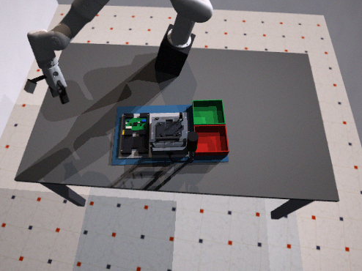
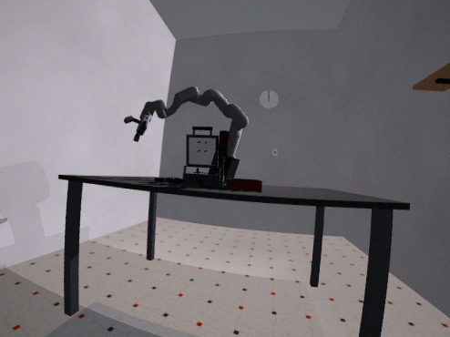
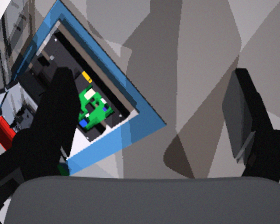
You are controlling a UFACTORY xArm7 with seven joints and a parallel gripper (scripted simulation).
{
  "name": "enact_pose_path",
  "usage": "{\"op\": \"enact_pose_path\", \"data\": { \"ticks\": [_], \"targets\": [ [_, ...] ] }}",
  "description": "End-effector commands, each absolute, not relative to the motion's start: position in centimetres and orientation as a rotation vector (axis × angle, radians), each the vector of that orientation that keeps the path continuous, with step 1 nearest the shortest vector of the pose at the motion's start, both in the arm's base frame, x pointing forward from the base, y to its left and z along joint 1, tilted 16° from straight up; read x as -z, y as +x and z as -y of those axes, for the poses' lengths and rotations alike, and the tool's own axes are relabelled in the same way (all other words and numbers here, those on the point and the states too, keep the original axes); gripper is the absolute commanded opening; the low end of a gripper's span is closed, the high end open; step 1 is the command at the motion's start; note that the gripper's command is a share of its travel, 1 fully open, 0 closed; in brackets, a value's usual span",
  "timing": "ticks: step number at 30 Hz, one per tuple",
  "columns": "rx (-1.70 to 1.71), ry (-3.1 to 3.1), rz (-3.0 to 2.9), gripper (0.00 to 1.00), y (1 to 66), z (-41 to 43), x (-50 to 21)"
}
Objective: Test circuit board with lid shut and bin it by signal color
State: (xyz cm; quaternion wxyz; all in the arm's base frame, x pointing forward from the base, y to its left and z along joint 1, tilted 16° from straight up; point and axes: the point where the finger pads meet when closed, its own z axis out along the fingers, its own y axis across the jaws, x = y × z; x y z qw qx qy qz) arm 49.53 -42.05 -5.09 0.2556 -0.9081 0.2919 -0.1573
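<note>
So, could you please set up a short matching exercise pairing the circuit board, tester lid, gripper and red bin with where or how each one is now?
Things:
1. circuit board
2. tester lid
3. gripper
4. red bin

States:
A. raised upright
B. open, holding nothing, high above the table's edge
C. lying in the tray pocket
D. beside the green bin

Pairs: 1-C, 2-A, 3-B, 4-D

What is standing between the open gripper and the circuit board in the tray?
Nothing visible. The gripper hangs open, high above the table's far left part, and the circuit board lies uncovered in the tray's far pocket. The tester's lid stands upright, beside the tray, not over it.
</note>
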Motion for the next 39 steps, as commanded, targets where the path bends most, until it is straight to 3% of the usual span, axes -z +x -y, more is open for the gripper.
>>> {"op": "enact_pose_path", "data": {
  "ticks": [1,21,39],
  "targets": [
    [0.434,-2.468,-0.793,1.0,49.6,42.3,4.8],
    [0.438,-2.479,-0.763,1.0,49.7,42.0,4.6],
    [0.529,-2.662,0.039,1.0,50.5,35.2,-1.2]
  ]
}}
